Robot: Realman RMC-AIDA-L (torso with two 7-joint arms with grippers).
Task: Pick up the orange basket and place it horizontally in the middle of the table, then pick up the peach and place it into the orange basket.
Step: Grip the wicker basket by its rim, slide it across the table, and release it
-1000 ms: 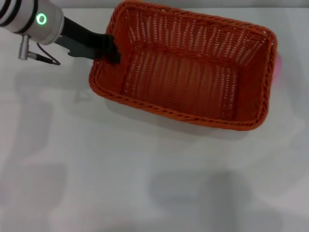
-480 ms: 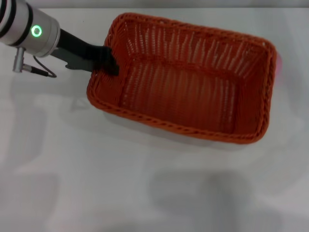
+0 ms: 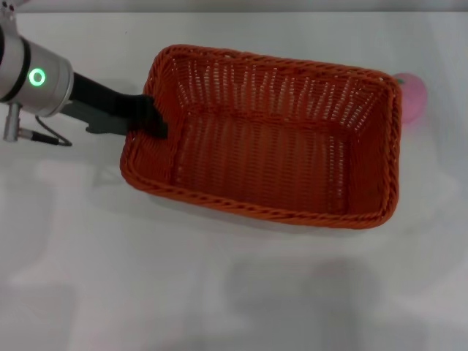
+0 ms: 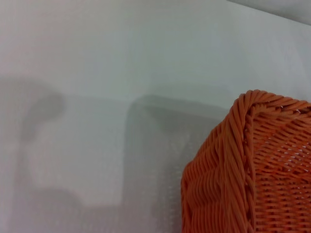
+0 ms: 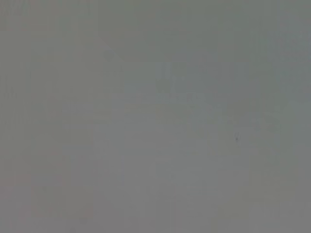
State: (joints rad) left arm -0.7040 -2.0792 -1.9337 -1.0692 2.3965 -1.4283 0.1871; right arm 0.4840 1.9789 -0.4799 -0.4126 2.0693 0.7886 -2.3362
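Note:
The orange basket (image 3: 270, 139) lies across the back half of the white table (image 3: 219, 292) in the head view, its long side nearly level, tilted slightly. My left gripper (image 3: 150, 121) is shut on the rim of its left short end, one dark finger inside the wall. One rounded corner of the orange basket (image 4: 248, 165) fills part of the left wrist view. The peach (image 3: 413, 97) sits on the table just right of the basket's far right corner, partly hidden by the rim. The right gripper is out of view.
The left arm's silver wrist (image 3: 33, 80) with a green light reaches in from the far left. Bare tabletop stretches in front of the basket. The right wrist view shows only a blank grey surface.
My left gripper has drawn the basket leftward and toward me, turning it closer to level. The peach, mostly hidden before behind the right rim, now shows more.

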